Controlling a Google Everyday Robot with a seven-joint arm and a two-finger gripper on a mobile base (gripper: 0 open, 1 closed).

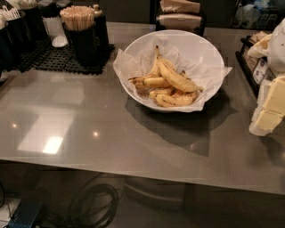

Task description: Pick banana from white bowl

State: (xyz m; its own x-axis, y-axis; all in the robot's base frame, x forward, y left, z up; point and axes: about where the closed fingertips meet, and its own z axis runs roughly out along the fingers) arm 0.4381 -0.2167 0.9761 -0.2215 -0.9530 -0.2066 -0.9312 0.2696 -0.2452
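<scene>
The white bowl [211, 51] stands on the grey counter, back centre, lined with crinkled white paper. It holds a pile of several bananas. The banana [176, 78], the longest and thickest, yellow with brown speckles, lies on top of the pile and runs diagonally from upper left to lower right. Smaller, browner bananas lie below it and to its left. My gripper [268, 109], pale yellow and white, is at the right edge of the view. It is to the right of the bowl, apart from it, and holds nothing that I can see.
A black cup of wooden stir sticks [80, 20] and other dark containers stand on a black mat [49, 60] at back left. A napkin holder [180, 13] is behind the bowl. A rack of packets [254, 60] stands at right. Cables [93, 205] lie below the counter's front edge.
</scene>
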